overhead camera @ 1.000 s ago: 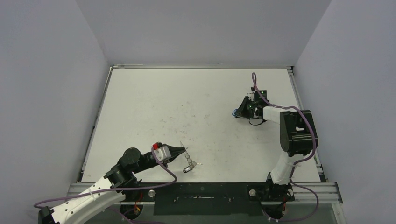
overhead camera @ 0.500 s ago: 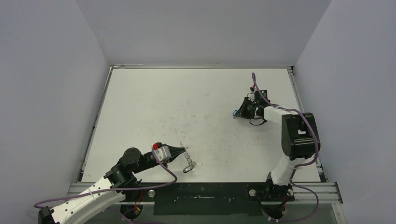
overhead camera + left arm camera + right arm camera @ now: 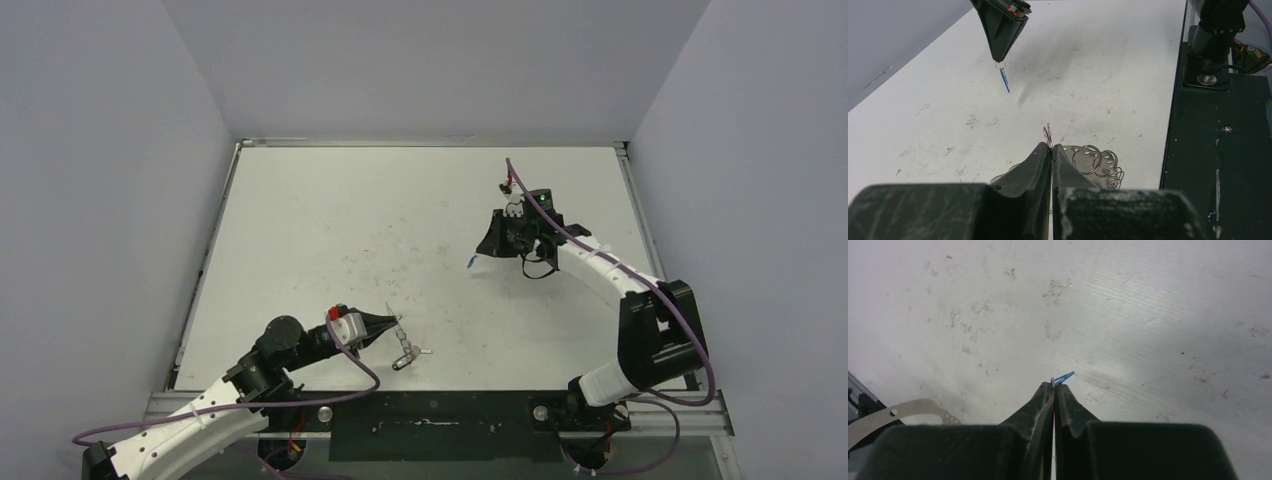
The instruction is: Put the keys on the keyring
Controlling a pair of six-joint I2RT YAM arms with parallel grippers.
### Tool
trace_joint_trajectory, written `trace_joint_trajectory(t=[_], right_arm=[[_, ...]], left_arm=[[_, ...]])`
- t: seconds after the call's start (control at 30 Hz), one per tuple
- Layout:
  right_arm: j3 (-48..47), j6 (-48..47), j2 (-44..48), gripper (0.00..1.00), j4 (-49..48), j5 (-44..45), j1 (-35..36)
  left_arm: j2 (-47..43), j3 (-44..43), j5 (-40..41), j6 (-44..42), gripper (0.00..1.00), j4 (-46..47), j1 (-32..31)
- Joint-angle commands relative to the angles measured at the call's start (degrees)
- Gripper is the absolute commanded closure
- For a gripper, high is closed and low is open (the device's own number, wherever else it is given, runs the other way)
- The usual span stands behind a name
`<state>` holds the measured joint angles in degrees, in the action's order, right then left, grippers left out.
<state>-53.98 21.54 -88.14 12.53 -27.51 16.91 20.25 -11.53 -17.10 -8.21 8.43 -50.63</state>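
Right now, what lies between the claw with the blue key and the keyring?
Nothing but bare, smudged table between that claw and the keyring, clearest in the top view.

Blue key dangles aloft, well apart from pale keyring.

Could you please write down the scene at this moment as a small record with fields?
keyring: by the near edge of the table, just beyond the left fingertips
left fingers: shut, pinching a wire loop that stands up at their tips
right fingers: shut on the blue key
blue key, height: hanging clear of the table, far from the keyring
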Motion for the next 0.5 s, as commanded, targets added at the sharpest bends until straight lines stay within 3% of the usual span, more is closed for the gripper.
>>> trace_joint_trajectory(t=[0.0,0.27,0.47], right_arm=[[0.72,-3.09,8.47,1.00,2.31,-3.46,2.93],[2.17,-5.18,20.61,1.00,5.32,-5.40,9.31],[2.30,-7.33,22.78,1.00,7.13,-7.64,12.94]], left_arm=[[0.89,-1.49,-0.37,-0.28,1.00,4.23,0.00],[4.32,-0.60,-1.54,0.60,1.00,9.29,-0.01],[7.73,2.05,-0.77,2.54,1.00,18.43,-0.02]])
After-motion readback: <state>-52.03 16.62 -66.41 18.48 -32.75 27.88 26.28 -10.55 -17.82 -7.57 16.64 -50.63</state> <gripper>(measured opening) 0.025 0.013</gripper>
